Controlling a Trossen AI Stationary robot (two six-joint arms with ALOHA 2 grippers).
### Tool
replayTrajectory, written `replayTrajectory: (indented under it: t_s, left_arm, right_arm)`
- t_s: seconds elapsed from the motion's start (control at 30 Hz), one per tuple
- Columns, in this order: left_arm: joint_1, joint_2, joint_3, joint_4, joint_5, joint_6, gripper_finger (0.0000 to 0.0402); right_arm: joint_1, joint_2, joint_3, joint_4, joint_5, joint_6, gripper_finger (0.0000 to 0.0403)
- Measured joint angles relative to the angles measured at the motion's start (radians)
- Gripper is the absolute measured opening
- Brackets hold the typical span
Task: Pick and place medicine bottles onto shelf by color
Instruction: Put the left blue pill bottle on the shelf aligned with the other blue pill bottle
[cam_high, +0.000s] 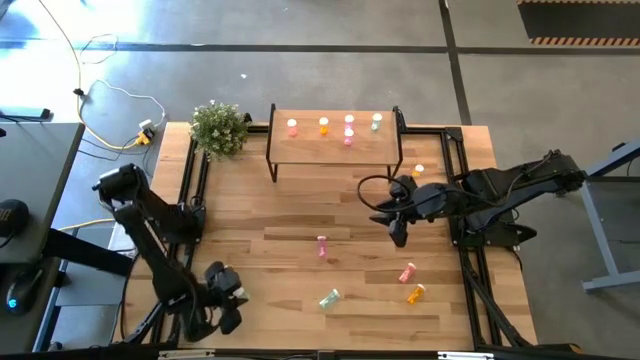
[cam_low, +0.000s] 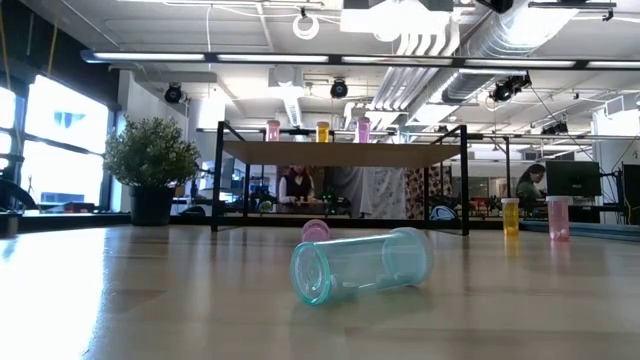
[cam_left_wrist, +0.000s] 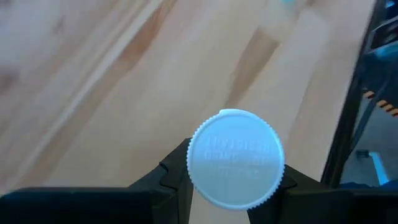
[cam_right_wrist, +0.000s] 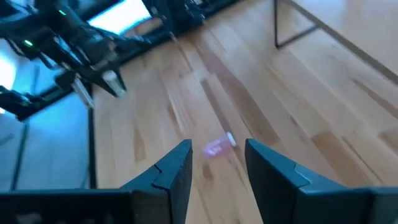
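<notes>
- Left gripper (cam_left_wrist: 233, 186): low at the table's near-left corner; fingers clamped on a bottle with a white ribbed cap (cam_left_wrist: 236, 157).
- Right gripper (cam_right_wrist: 217, 165): hovers right of centre, fingers parted, empty; a pink bottle (cam_right_wrist: 219, 145) lies on the table (cam_high: 250, 215) below.
- Shelf (cam_high: 310, 147): carries five upright bottles; green bottle (cam_high: 329, 298) lies toppled near the front.

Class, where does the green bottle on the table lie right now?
In the high view, the green bottle lies on its side near the front edge, between the left gripper and orange bottle.
</notes>
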Motion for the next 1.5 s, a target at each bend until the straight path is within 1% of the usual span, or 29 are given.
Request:
replayTrajectory:
  t_s: [0.13, 0.27, 0.37, 0.47, 0.67, 0.83, 0.93, 1.13, 1.33, 1.5]
  left_arm:
    - [0.092, -0.059, 0.0, 0.065, 0.008, 0.207, 0.0097]
    - [0.196, -0.107, 0.0, 0.153, 0.037, 0.422, 0.0097]
    - [0.283, -0.128, 0.0, 0.21, 0.089, 0.574, 0.0097]
    - [0.365, -0.135, 0.0, 0.27, 0.139, 0.708, 0.0097]
    - [0.505, -0.133, 0.0, 0.345, 0.25, 0.916, 0.0097]
    - [0.607, -0.133, 0.0, 0.373, 0.337, 1.055, 0.0097]
    - [0.659, -0.133, 0.0, 0.383, 0.405, 1.128, 0.0097]
    - [0.741, -0.133, 0.0, 0.431, 0.489, 1.239, 0.0097]
    - [0.812, -0.133, 0.0, 0.493, 0.537, 1.296, 0.0097]
    - [0.856, -0.133, 0.0, 0.539, 0.546, 1.323, 0.0097]
  right_arm:
    - [0.0, 0.004, 0.0, 0.079, -0.026, -0.077, 0.0146]
    - [0.0, 0.023, 0.0, 0.161, -0.05, -0.131, 0.0169]
    - [0.0, 0.051, 0.0, 0.222, -0.048, -0.151, 0.0192]
    - [-0.007, 0.089, 0.0, 0.29, -0.048, -0.143, 0.0206]
    - [-0.011, 0.189, 0.0, 0.431, -0.063, -0.143, 0.0206]
    - [-0.016, 0.277, 0.0, 0.485, -0.074, -0.154, 0.0204]
    - [-0.016, 0.325, 0.0, 0.51, -0.082, -0.21, 0.0204]
    - [-0.027, 0.401, 0.0, 0.612, -0.135, -0.355, 0.0204]
    - [-0.077, 0.455, 0.0, 0.71, -0.231, -0.432, 0.0204]
    - [-0.115, 0.472, 0.0, 0.721, -0.247, -0.432, 0.0204]
